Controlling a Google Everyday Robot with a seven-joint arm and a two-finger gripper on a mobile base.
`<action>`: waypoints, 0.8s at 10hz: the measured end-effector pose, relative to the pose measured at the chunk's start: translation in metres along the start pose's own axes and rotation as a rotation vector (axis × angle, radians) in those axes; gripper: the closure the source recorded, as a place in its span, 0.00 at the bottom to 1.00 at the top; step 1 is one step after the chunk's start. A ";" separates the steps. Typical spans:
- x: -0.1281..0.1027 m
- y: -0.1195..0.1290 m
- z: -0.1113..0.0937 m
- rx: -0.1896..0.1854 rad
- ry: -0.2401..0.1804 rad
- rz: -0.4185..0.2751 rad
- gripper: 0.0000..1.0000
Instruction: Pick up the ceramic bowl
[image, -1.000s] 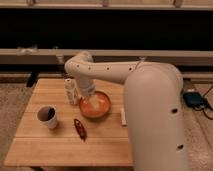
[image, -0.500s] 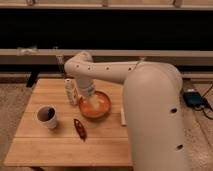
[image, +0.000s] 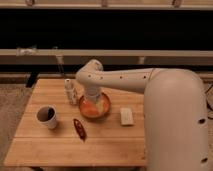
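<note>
The ceramic bowl (image: 103, 108) sat near the middle of the table (image: 115, 146), a little toward the table's far edge. My gripper (image: 90, 99) hung over that same middle patch of the table, above the bowl, with my wrist standing almost straight up above it. Whether I was clenched on the rim or released I could not tell: my own wrist hid my jaws.

I judged the bowl to be stiff, fairly heavy for its width, and breakable. Its orange glaze looked slick, so a pinch on the sloped wall alone would likely slide. The darker rim seemed the right place to take hold, one side inside and one outside, squarely across the lip. Held by one edge, the bowl would want to tip down on its far side, so a firm hold and a slow, level lift seemed called for.

On the table's left side stood a white cup (image: 46, 117). A small bottle (image: 70, 91) stood just left of the table's middle, close enough to knock.
</note>
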 end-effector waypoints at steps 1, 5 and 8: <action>0.002 0.002 0.004 0.008 -0.005 -0.015 0.29; 0.023 0.011 0.026 -0.022 -0.018 -0.021 0.29; 0.036 0.018 0.036 -0.049 -0.022 -0.005 0.29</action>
